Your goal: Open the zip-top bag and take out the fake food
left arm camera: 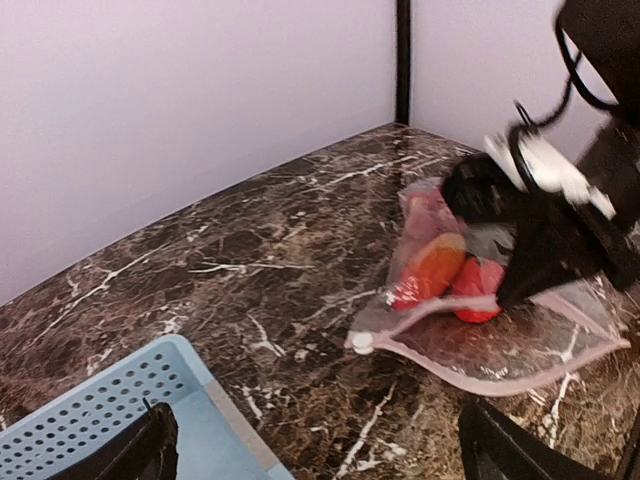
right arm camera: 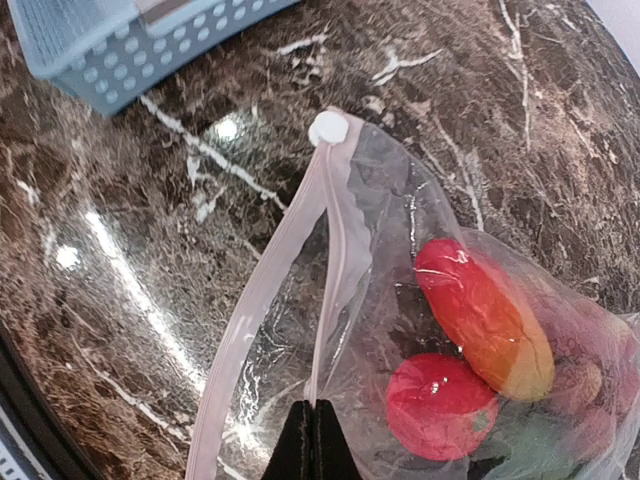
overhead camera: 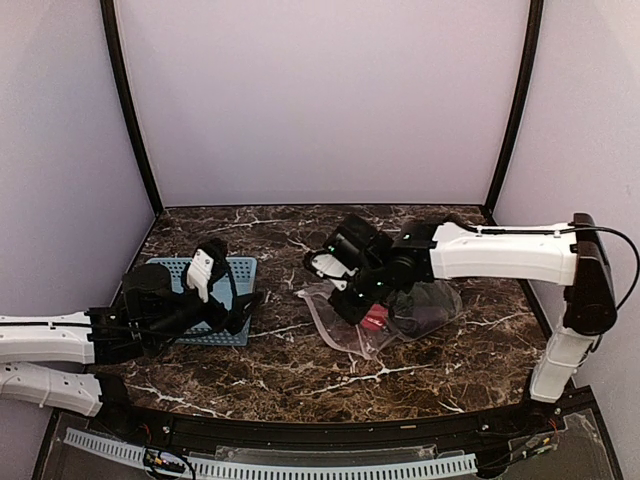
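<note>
The clear zip-top bag lies on the marble table, its mouth parted into two pale pink strips that meet at the white slider. My right gripper is shut on the upper zip strip and holds it off the lower one. Inside the bag lie the fake food: an orange-red piece, a red piece, and blurred pinkish and green pieces behind them. In the top view the right gripper is at the bag's left end. My left gripper is open and empty over the basket, left of the bag.
A light-blue perforated basket sits at the left of the table, under my left gripper; its corner shows in the left wrist view and the right wrist view. Purple walls close in the back and sides.
</note>
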Controlling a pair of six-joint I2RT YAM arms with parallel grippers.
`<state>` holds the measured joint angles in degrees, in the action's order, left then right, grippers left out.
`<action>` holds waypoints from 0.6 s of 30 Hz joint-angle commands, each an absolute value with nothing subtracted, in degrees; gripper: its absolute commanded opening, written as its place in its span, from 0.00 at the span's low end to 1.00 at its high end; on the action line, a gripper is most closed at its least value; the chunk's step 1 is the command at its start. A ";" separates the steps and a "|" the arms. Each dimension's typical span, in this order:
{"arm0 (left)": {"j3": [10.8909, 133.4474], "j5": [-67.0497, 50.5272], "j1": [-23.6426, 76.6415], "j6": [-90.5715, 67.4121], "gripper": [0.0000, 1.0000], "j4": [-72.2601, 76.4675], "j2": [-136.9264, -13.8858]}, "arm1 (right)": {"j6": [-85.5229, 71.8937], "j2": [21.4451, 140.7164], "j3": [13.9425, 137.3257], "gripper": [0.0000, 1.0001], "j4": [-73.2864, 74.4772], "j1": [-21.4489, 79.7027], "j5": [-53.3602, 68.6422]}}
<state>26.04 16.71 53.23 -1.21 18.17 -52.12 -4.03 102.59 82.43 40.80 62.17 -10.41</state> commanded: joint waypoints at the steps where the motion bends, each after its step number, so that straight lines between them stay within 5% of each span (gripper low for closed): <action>1: 22.88 7.47 54.87 2.14 0.91 28.23 -55.57 | -7.82 94.91 77.37 0.00 30.34 57.31 -0.42; 18: 36.16 1.27 60.11 10.44 0.65 50.83 -89.96 | -13.31 90.97 69.05 0.00 19.08 51.86 15.13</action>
